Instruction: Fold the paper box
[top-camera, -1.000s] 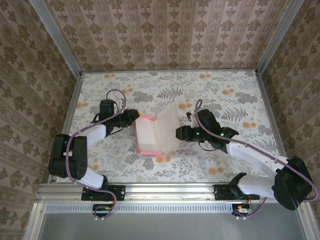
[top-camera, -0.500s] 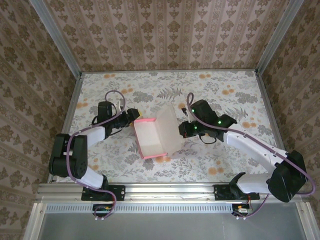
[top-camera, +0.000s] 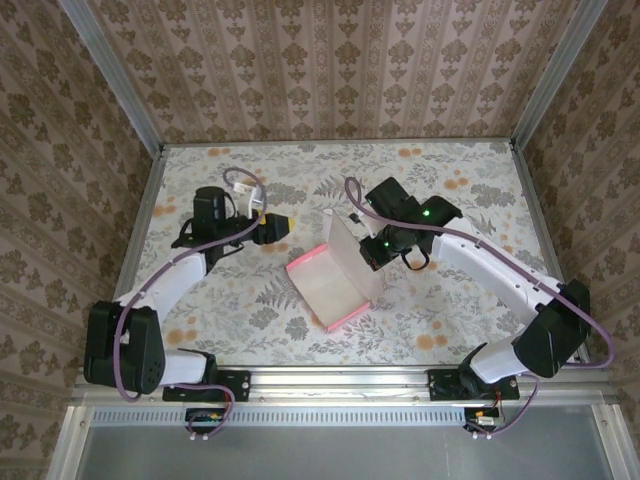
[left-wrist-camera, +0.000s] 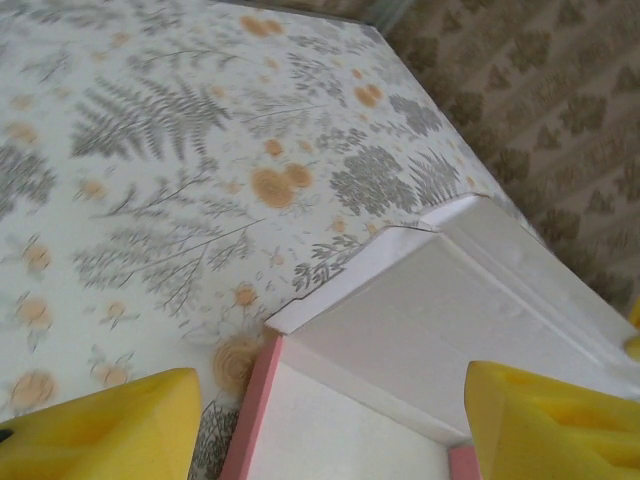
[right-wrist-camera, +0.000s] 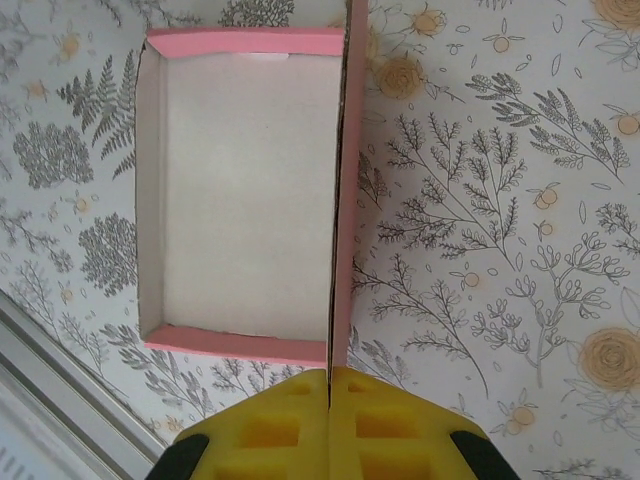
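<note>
The left end effector (top-camera: 279, 228) has drawn back, pads spread, leaving the paper box (top-camera: 325, 285), now swung round on the tabletop (top-camera: 240, 315), to its right. The nearer right end effector (right-wrist-camera: 329, 390) pinches the upright flap, long axis diagonal.

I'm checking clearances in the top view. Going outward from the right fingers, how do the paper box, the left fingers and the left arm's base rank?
1. The paper box: pinched by the right fingers at its upright flap, mid-table.
2. The left fingers: open, left of the box.
3. The left arm's base: near edge, far left.
</note>
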